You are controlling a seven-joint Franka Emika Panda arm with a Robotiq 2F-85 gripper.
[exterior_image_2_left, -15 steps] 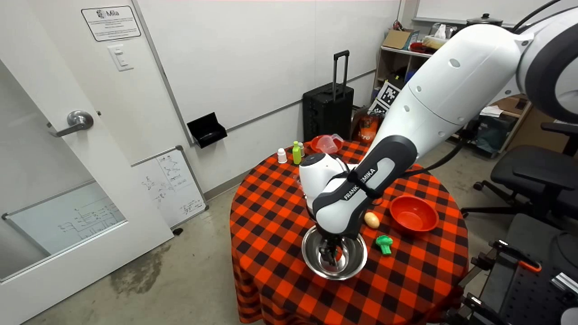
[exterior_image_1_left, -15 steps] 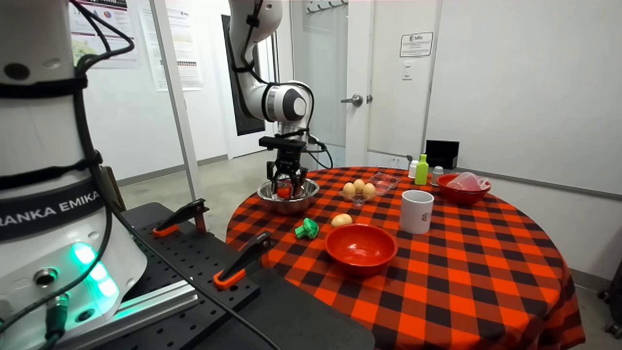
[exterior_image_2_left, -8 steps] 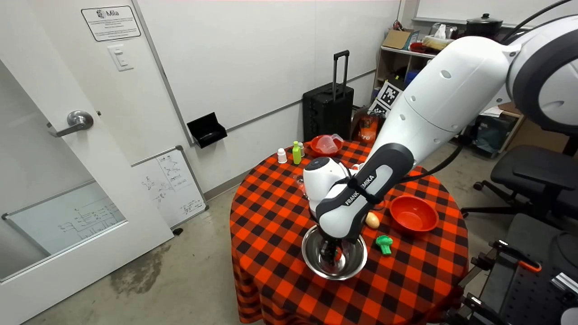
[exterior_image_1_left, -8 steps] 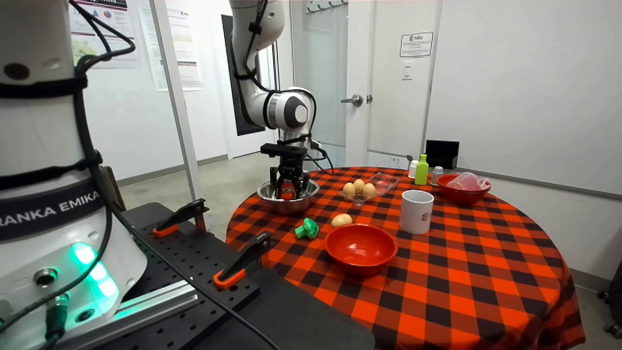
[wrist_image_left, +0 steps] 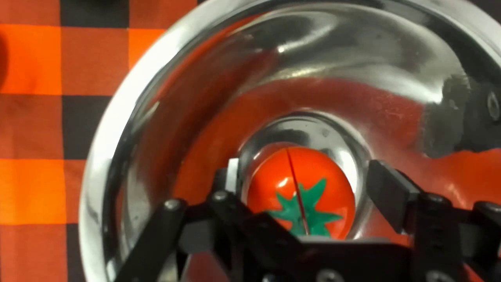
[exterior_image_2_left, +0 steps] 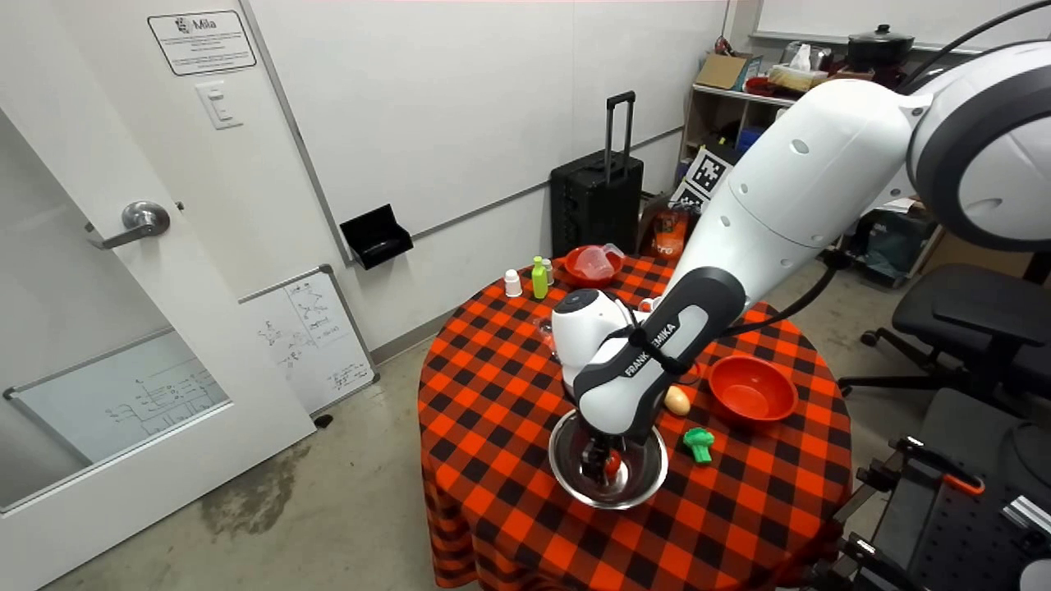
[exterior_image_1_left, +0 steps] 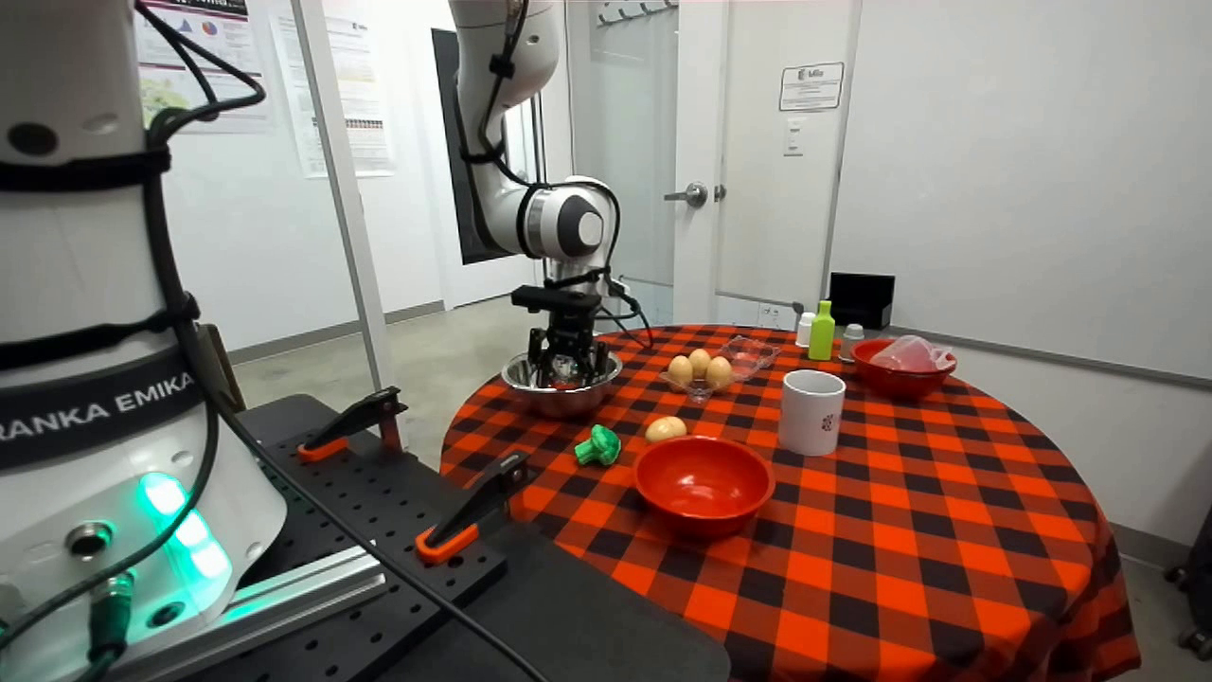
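steel bowl (wrist_image_left: pixel 344 58) holds a tomato (wrist_image_left: pixel 301 192) beneath the "franka emika" arm (exterior_image_2_left: pixel 768 201), tool (wrist_image_left: pixel 307 176) spread.

Gripper (wrist_image_left: pixel 303 176) downward; jaws apart

Support surface, as I see it remotely: round table (exterior_image_1_left: pixel 947 568), dressed in red-and-black checked cloth (exterior_image_2_left: pixel 476 394). I note directly on cloth: steel bowl (exterior_image_1_left: pixel 566 405); near it, green broccoli-shaped piece (exterior_image_1_left: pixel 598 445); single egg (exterior_image_1_left: pixel 666 429), near red bowl (exterior_image_1_left: pixel 703 516); white mug (exterior_image_1_left: pixel 811 412), upright; clear carton (exterior_image_1_left: pixel 755 351), open. Grouped near edge: green bottle (exterior_image_1_left: pixel 822 333), two small containers (exterior_image_1_left: pixel 806 330), second red bowl (exterior_image_1_left: pixel 900 382).
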